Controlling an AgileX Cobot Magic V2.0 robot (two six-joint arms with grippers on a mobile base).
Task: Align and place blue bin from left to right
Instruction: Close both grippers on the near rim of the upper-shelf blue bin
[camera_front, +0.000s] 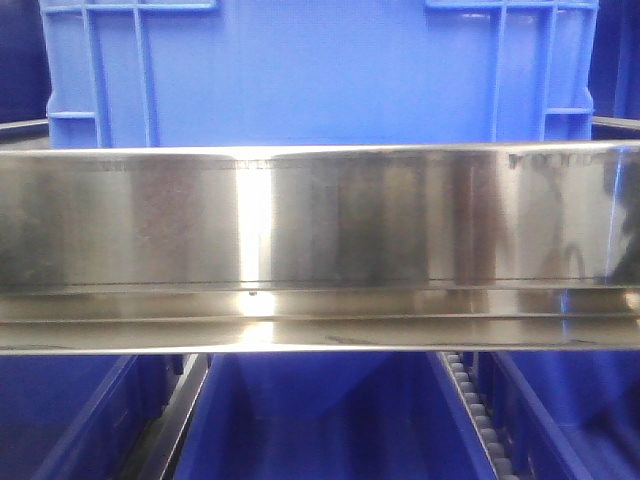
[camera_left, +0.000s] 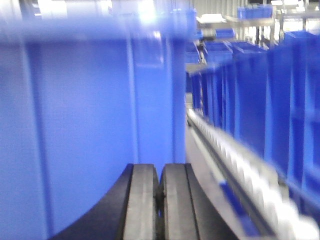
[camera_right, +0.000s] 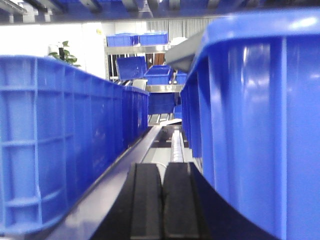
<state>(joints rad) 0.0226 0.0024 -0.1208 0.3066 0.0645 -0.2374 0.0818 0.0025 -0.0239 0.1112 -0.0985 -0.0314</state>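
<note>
no readable labels or brands on any bin. the only mark is a faint stamped string at the top right of the steel rail (camera_front: 300, 220), too smeared to read.

the blue bin (camera_front: 320, 70) sits top centre in the front view, behind and above the rail. its base is hidden by the rail, and its top rim is cropped.

under the rail are lower bins (camera_front: 320, 420), cut off by the frame, with a roller track (camera_front: 480, 425) between two of them.

left gripper (camera_left: 160, 200): pads pressed together, nothing between them. this view is blurred. a blue wall (camera_left: 90, 130) fills the left side just beside the fingers. can't tell if it's touching, or if it's the same bin.

right gripper (camera_right: 162, 200): also closed flat, empty. a bin wall (camera_right: 260, 130) is close on its right and a row of bins (camera_right: 60, 140) on its left. the fingers sit in the gap.

shelf bins (camera_right: 136, 39) in the background are too small for detail.
</note>
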